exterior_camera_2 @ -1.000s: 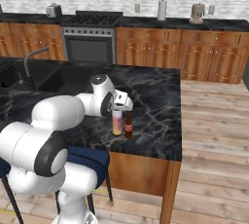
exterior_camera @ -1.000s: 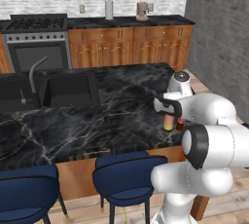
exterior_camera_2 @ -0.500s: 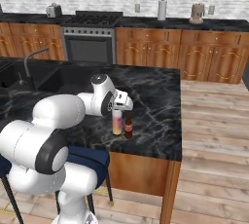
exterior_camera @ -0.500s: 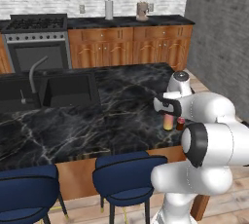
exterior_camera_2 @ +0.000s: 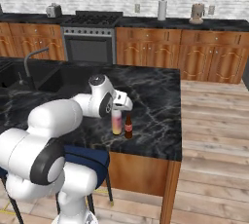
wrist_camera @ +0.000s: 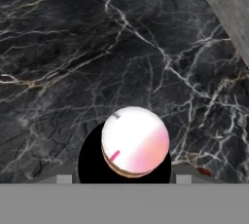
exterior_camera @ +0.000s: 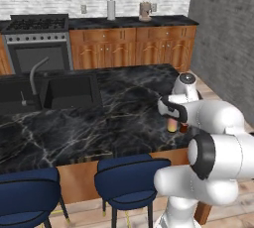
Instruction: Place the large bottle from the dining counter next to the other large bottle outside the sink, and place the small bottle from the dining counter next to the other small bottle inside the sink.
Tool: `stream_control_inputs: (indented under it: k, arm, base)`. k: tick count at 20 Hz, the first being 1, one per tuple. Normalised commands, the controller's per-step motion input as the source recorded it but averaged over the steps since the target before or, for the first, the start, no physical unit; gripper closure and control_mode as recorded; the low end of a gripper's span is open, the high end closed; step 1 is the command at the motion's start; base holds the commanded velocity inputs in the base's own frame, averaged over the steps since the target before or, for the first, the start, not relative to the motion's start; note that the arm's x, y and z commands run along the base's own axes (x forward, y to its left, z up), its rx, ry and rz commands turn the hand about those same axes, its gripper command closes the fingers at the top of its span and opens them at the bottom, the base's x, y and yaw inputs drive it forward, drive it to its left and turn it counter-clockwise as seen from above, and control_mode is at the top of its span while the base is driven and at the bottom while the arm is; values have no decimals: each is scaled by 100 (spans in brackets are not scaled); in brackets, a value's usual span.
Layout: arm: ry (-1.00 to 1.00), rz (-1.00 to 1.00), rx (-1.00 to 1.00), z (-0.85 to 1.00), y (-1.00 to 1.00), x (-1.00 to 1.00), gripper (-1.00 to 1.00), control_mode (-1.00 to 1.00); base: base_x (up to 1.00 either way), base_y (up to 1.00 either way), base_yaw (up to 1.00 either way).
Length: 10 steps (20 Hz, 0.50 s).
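the large bottle point(exterior_camera_2: 116, 122) stands upright near the front edge of the dining counter point(exterior_camera_2: 151, 86), with the small bottle point(exterior_camera_2: 128, 126) just beside it. the gripper point(exterior_camera_2: 118, 108) sits over its cap, jaws open around its top. the sink point(exterior_camera: 69, 90) lies well apart.

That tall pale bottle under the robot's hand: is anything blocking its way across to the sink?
Nothing visible does. The tall pale whitish bottle stands near the right end of the black marble dining counter, with the end effector around its top. Bare marble stretches from there to the black double-basin sink. The small brownish bottle stands on its far side.
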Motion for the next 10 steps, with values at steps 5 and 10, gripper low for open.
stream_control_inputs:
  k: [5,10]
  arm:
    - [-6,0,0,11,0,-16,100,-100]
    - [0,0,0,0,0,0,100,-100]
  base:
    - [0,0,0]
    - [0,0,0]
